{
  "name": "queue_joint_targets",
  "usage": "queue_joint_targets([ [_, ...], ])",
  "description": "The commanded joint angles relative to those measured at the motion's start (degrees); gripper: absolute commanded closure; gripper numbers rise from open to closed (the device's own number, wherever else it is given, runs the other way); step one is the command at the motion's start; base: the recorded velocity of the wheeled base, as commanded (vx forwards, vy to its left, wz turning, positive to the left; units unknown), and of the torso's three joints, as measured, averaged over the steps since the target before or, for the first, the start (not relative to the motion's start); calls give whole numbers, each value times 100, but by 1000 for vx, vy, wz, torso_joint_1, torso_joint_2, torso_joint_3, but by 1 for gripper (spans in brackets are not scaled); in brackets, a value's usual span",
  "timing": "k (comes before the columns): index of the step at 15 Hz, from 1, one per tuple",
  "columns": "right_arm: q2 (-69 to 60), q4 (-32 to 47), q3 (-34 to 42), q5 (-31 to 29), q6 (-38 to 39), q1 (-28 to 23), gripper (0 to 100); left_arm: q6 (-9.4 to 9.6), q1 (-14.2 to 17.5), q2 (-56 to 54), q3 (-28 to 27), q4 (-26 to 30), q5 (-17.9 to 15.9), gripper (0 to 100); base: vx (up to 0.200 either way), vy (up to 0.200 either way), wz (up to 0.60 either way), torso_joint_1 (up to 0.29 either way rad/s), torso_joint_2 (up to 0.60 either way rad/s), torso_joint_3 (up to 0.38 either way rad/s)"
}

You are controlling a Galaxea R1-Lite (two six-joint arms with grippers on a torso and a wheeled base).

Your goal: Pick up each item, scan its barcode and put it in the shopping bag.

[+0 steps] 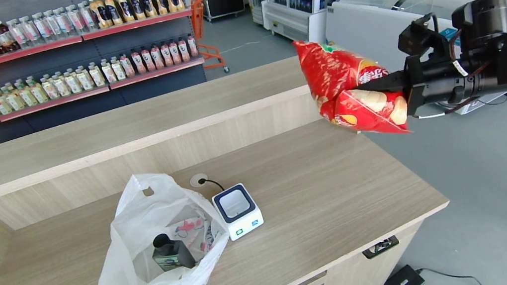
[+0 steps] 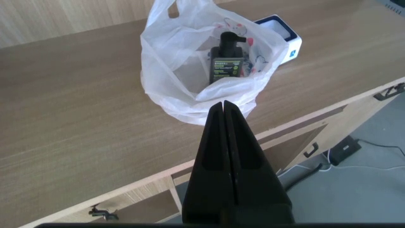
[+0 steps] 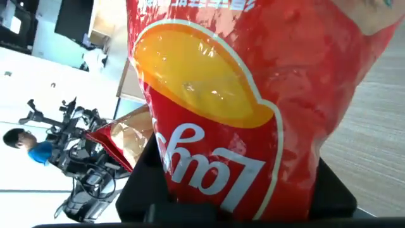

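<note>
Chips bag (image 1: 339,74) hangs clamped in the right hand (image 1: 376,88), raised off the tabletop (image 1: 316,193); left hand (image 2: 223,111), pressed together, faces the shopping bag (image 2: 168,76).

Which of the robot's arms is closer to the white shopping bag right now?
Left. The left gripper hangs just before the shopping bag, jaws shut; the right gripper holds the chips bag high, far to its right.
</note>
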Motion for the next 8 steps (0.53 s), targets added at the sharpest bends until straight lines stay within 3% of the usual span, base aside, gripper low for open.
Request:
queue_joint_targets([
  [1, -643, 40, -41, 13, -73, 143, 100, 0, 0, 2, 0, -2, 0, 100, 0, 0, 0, 0, 0, 0],
  [8, -652, -444, 126, -128, -3185, -7, 100, 0, 0, 2, 0, -2, 0, 100, 0, 0, 0, 0, 0, 0],
])
